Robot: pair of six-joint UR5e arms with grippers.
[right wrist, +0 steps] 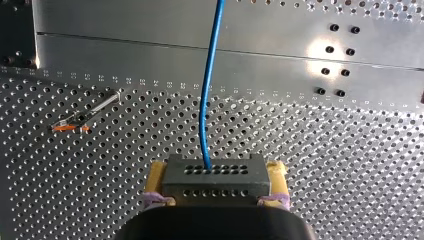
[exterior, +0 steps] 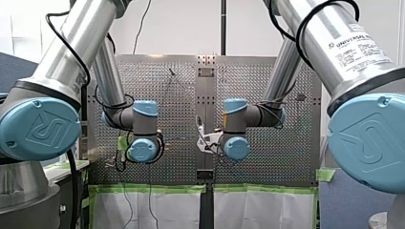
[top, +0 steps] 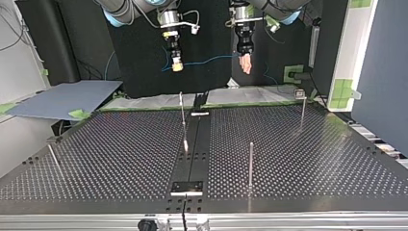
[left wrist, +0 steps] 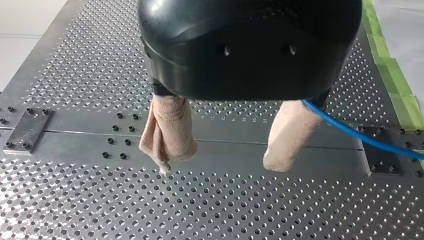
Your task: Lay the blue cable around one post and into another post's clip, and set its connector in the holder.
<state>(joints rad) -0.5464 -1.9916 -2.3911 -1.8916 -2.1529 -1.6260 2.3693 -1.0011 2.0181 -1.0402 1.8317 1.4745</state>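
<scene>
High above the table [top: 288, 144] in the top view: the cable [top: 207, 61], strung nearly level, long axis across the view from my right gripper [top: 177, 66] to my left gripper [top: 247, 65]. In the right wrist view, leaves the connector [right wrist: 215, 182] straight ahead, pointing away from the gripper over the perforated plate. Clamped wide on that connector, yellow pads [right wrist: 159, 172] at either end of the block. On my left, spread wide, beige pads [left wrist: 167, 132] well apart with nothing between them. Cable passing just behind one of those pads and off to the side; cannot tell whether touching.
</scene>
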